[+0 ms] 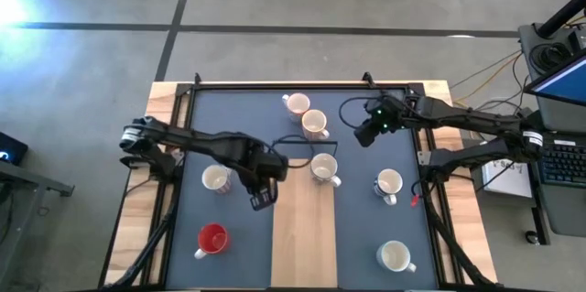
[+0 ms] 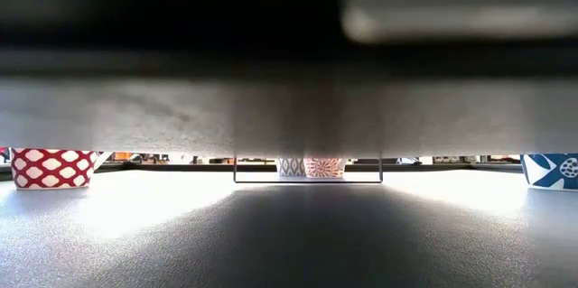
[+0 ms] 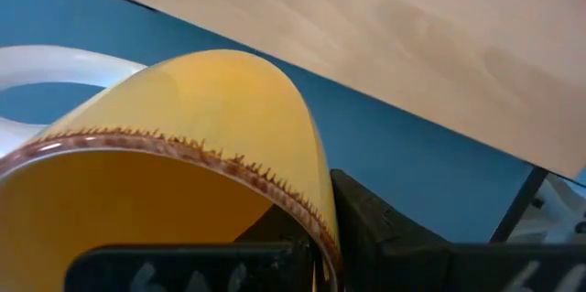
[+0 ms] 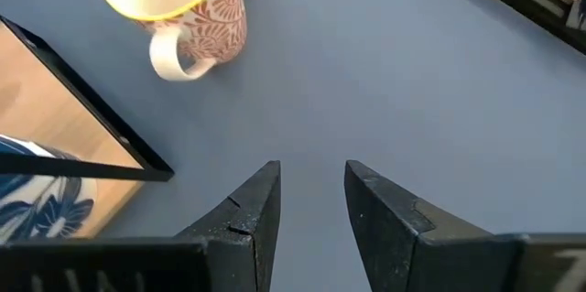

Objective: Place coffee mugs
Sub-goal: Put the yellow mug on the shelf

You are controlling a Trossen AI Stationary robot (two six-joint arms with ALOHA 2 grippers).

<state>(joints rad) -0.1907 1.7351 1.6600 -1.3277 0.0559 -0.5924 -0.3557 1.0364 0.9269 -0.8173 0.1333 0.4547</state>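
A dark blue table mat with a light wooden strip down its middle is seen from above, with seven mugs counted on it. The left gripper is held near the mat's centre, just left of the wooden strip, and its wrist view is filled by a yellow-glazed mug with a brown speckled rim. One dark finger is pressed against the outside of the mug wall and another dark part is seen inside the rim, so the wall is judged to be pinched between them. From above this mug is hidden under the gripper.

The right gripper is held over bare mat at the upper right, its fingers spread apart with nothing between them; a patterned mug is seen ahead of it.

On the table are a red mug at lower left, a cream mug beside the left arm, two mugs close together near the top centre, one mug on the strip's upper end, and two more mugs on the right.

The step in hand is judged to be the carrying of the pinched mug to its place. The next move would call for the mug to be lowered level onto the surface before the pinch is released
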